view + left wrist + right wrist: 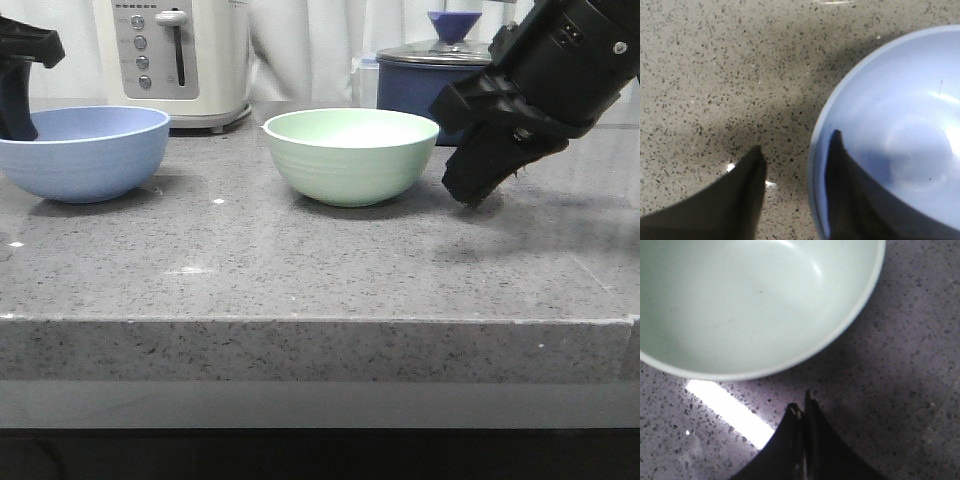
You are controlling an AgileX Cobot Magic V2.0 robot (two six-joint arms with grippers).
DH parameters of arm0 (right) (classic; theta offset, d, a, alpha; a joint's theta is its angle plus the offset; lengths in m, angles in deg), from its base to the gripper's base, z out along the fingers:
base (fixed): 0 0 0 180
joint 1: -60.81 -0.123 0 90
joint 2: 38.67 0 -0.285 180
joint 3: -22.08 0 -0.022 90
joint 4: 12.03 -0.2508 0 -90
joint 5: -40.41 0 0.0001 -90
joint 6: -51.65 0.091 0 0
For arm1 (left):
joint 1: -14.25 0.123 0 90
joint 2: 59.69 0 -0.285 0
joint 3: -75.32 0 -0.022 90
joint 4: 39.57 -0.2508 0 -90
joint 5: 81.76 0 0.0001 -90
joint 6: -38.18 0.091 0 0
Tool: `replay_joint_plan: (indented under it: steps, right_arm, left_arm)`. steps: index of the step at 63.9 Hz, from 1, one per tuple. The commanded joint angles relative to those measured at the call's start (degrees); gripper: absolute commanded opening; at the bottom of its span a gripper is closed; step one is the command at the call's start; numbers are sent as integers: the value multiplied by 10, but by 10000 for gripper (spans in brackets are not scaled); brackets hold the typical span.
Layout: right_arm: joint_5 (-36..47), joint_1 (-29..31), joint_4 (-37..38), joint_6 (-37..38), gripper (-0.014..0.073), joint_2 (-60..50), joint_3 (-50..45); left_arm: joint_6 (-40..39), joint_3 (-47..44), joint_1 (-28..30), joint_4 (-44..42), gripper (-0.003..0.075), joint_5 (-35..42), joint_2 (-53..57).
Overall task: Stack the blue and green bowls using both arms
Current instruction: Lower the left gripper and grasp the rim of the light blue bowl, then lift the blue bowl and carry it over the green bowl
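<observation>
The blue bowl point(85, 155) sits upright at the left of the counter. My left gripper point(18, 115) is open and straddles its far-left rim. In the left wrist view, the gripper point(797, 142) has one finger inside the blue bowl point(900, 130) and the other outside over the counter, with a gap to the rim. The green bowl point(350, 160) sits upright in the middle. My right gripper point(470, 190) is shut and empty, just right of it and close above the counter. In the right wrist view, the closed tips point(801, 402) stop short of the green bowl's rim point(755, 310).
A white appliance point(180, 60) stands behind and between the bowls. A dark navy saucepan with a lid point(430, 75) stands behind the green bowl, near my right arm. The grey speckled counter point(320, 260) ends at a front edge.
</observation>
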Motion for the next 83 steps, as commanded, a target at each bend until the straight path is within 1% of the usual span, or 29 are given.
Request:
replay_joint_plan:
  steps: [1, 4, 8, 18, 24, 29, 41, 54, 64, 83]
  right_arm:
    - [20, 1, -11, -5, -63, -20, 19]
    - [20, 1, -11, -5, -63, -20, 19]
    - [20, 1, -11, -5, -63, -20, 19]
    - [20, 1, -11, -5, -63, -20, 19]
    - [20, 1, -11, -5, -63, -20, 19]
    - [20, 1, -11, -5, -63, -20, 19]
    - [20, 1, -11, -5, -63, -20, 19]
    - [20, 1, -11, -5, -63, -20, 19]
    - [20, 1, -11, -5, -63, -20, 19]
    - [20, 1, -11, -5, -63, -20, 19]
  left_arm:
    - [-1, 18, -4, 11, 134, 16, 23]
    - [-1, 18, -4, 11, 85, 16, 23]
    - [-1, 18, -4, 11, 45, 16, 23]
    - [-1, 18, -4, 11, -20, 16, 23]
    - [1, 21, -4, 11, -20, 16, 24]
    - [10, 40, -6, 18, -20, 1, 25]
    - [64, 107, -19, 107, -20, -29, 28]
    - [73, 174, -85, 117, -20, -15, 20]
    - [73, 228, -136, 117, -20, -19, -13]
    - [71, 312, -202, 115, -20, -38, -91]
